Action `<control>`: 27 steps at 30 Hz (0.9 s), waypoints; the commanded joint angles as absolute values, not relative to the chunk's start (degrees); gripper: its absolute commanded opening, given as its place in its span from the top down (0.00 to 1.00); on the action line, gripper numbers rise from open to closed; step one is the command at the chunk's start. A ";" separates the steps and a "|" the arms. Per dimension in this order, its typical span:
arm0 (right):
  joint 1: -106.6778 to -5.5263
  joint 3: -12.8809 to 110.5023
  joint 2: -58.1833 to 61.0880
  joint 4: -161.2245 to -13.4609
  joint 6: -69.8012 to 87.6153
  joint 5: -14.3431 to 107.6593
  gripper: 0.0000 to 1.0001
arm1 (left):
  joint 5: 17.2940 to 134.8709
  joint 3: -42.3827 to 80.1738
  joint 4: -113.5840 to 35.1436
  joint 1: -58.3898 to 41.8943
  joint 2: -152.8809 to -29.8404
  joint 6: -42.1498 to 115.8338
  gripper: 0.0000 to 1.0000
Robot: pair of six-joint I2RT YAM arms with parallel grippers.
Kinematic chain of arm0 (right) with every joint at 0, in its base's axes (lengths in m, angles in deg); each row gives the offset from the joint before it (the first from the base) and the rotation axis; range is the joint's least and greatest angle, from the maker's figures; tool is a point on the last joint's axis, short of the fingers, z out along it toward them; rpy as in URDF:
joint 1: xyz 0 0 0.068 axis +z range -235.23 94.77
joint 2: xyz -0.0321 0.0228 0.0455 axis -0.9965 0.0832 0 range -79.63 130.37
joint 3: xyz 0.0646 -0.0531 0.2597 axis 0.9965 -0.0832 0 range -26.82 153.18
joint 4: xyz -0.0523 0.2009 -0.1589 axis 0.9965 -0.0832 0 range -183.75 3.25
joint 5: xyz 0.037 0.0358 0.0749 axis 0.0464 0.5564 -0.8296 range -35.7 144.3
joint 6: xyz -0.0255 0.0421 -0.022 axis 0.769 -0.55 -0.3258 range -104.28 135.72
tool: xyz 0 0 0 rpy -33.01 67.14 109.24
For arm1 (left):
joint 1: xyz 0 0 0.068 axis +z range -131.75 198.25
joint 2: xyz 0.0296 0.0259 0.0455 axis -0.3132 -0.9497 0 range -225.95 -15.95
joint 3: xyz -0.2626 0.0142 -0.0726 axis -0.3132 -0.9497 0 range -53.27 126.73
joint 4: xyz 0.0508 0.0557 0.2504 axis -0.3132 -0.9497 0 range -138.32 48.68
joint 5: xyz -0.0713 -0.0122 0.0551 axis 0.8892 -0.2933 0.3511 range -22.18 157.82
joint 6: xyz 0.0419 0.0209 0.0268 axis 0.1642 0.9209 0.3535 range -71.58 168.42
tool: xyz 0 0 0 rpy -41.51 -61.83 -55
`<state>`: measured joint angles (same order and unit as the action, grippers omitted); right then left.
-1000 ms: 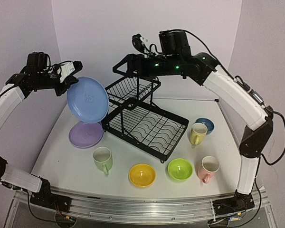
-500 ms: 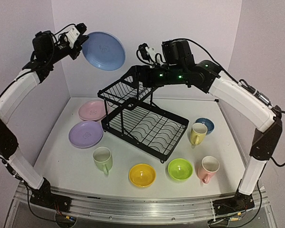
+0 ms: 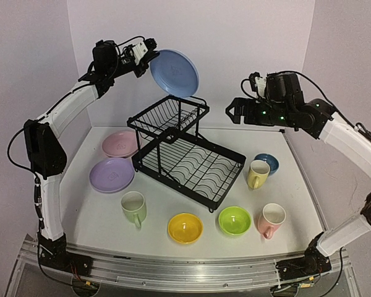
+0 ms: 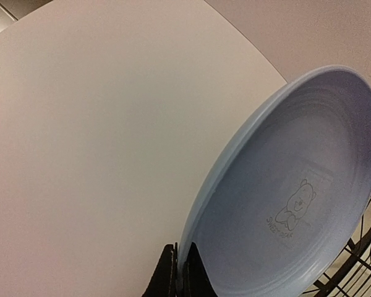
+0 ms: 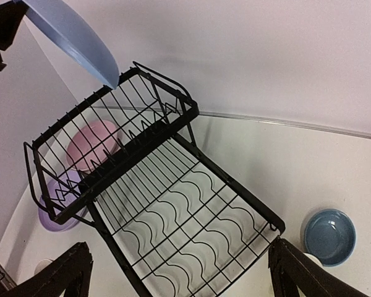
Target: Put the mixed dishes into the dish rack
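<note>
The black wire dish rack (image 3: 198,167) sits mid-table with nothing in it yet. High above the back corner of its upper shelf (image 3: 170,114) hangs the blue plate (image 3: 174,73), tilted nearly on edge, its lower rim just over the shelf wires but apart from them. The left gripper (image 3: 145,57) is pinched tight on the plate's rim. The right gripper (image 3: 234,111) hovers well off to the rack's right with its jaws spread wide and nothing between them.

To my eye the plate belongs in the wire slots of the upper shelf. It should come down onto that shelf, stay on edge and line up with a slot. Only once the rim is seated should the left gripper let go.

The plate's face (image 4: 284,204) carries a small printed bear (image 4: 300,199). The faint lettering beneath seems to read "SWEET BEAR", though I can't be sure.
</note>
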<state>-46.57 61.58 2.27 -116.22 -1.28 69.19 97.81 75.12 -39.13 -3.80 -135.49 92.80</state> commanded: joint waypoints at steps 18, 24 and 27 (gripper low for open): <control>-47.59 61.88 4.53 -114.88 -0.61 67.94 0.02 | 96.09 88.46 -49.96 -5.22 -145.17 98.65 1.00; -47.56 61.49 4.31 -114.96 -0.33 68.34 0.02 | 96.45 87.35 -50.69 -5.13 -145.29 100.79 1.00; -47.57 61.18 4.43 -114.86 -0.27 68.45 0.02 | 96.65 86.28 -50.84 -5.02 -145.16 102.02 1.00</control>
